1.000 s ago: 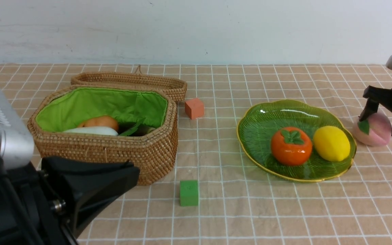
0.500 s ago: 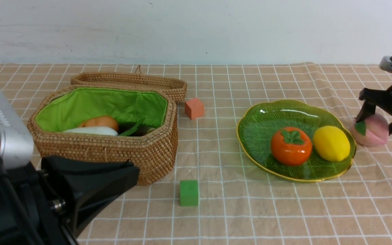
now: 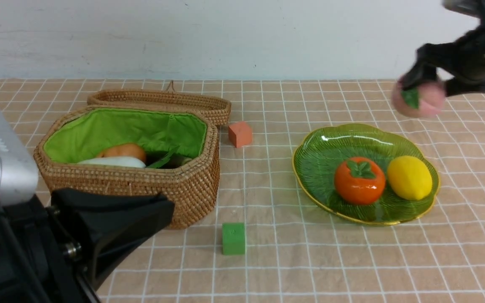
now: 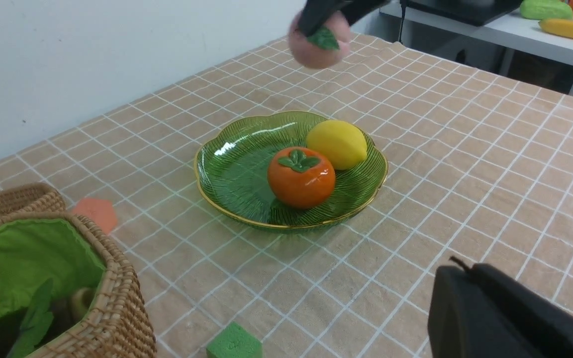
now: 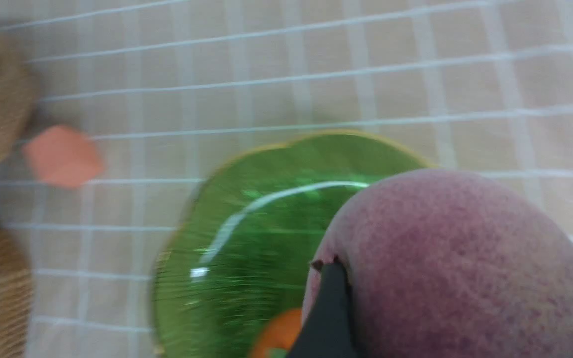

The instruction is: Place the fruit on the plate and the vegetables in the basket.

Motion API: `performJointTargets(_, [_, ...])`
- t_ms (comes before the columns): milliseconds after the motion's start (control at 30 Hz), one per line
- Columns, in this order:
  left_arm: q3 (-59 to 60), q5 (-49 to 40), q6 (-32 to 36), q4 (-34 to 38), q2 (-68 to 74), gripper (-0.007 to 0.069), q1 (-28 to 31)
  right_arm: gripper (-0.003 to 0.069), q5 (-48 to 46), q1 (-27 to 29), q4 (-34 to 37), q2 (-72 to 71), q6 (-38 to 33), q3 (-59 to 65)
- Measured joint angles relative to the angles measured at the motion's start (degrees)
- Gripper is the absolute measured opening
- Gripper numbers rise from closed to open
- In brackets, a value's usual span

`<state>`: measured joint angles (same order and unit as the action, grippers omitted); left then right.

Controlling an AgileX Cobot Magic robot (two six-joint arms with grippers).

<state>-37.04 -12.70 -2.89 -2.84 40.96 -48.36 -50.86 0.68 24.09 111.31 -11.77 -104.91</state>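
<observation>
Blurred peach [image 3: 418,99]; eggplant in basket [image 3: 141,185] hidden.

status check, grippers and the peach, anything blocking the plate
Right gripper holding peach, airborne by the plate. Left gripper shut, empty. Persimmon and lemon plated; far side open.

1. Three toy fruits are counted: one persimmon [image 3: 360,180], one lemon [image 3: 410,177], one peach [image 3: 419,99].
2. One plate [image 3: 326,147] is seen.
3. One basket [image 3: 141,189] is seen; two vegetables are made out in it, a potato [image 3: 124,150] and a radish [image 3: 114,162]; further contents cannot be counted.
4. Two cubes are counted: one orange cube [image 3: 240,134], one green cube [image 3: 233,238].
</observation>
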Motion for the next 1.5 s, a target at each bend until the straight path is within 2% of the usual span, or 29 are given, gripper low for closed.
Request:
performJointTargets(100, [0.0, 0.4, -0.1, 0.0, 0.0, -0.0013, 0.0, 0.0605, 6.0, -7.1, 0.3, 3.9, -3.6, 0.1])
performJointTargets(200, [0.0, 1.3, -2.2, 0.0, 0.0, -0.0013, 0.0, 0.0605, 10.3, -9.2, -2.2, 7.7, -4.3, 0.1])
performJointTargets(400, [0.0, 2.2, -4.8, 0.0, 0.0, -0.0013, 0.0, 0.0605, 12.6, -9.9, -3.6, 12.5, -4.4, 0.2])
performJointTargets(533, [0.0, 2.6, -5.0, 0.0, 0.0, -0.0013, 0.0, 0.0678, 11.2, -9.9, -4.2, 13.3, -4.4, 0.2])
performJointTargets(633, [0.0, 3.2, -5.0, 0.0, 0.0, -0.0013, 0.0, 0.0677, 9.6, -9.9, -4.4, 12.5, -4.4, 0.2])
performJointTargets(733, [0.0, 4.1, -5.0, -0.1, 0.0, -0.0013, 0.0, 0.0646, 6.4, -9.9, -5.7, 9.4, -4.4, 0.2])
performJointTargets(767, [0.0, 4.5, -5.0, -0.2, 0.0, -0.0013, 0.0, 0.0598, 2.9, -9.9, -7.3, 6.1, -4.0, 0.2])
performJointTargets(833, [0.0, 4.6, -5.0, -0.3, -0.1, -0.0013, 0.0, 0.0566, 0.7, -9.9, -8.5, 3.5, -3.4, 0.2])
performJointTargets(900, [0.0, 4.6, -5.6, -0.3, -0.7, -0.0013, 0.0, 0.0463, -5.8, -9.9, -11.1, -2.1, -1.4, 0.2])
performJointTargets(967, [0.6, 4.7, -6.2, -0.3, -2.1, -0.0013, 0.0, 0.0401, -10.3, -9.9, -12.2, -5.7, -0.8, 0.2])
performJointTargets(1000, [1.6, 4.7, -7.1, -0.3, -4.8, -0.0013, 0.0, 0.0314, -14.8, -9.9, -13.0, -9.4, 0.1, 0.7])
performJointTargets(1133, [6.9, 5.3, -9.0, -0.3, -14.7, -0.0013, 0.0, 0.0108, -19.6, -9.9, -13.4, -21.1, 2.1, 7.9])
performJointTargets(1300, [15.3, 5.4, -9.9, -0.3, -25.5, -0.0013, 0.0, 0.0004, -20.5, -9.9, -14.4, -35.4, 6.3, 22.0])
performJointTargets(1500, [20.7, 5.7, -10.2, -0.4, -33.1, -0.0013, 0.0, 0.0000, -20.7, -9.9, -14.6, -55.5, 14.0, 41.7])
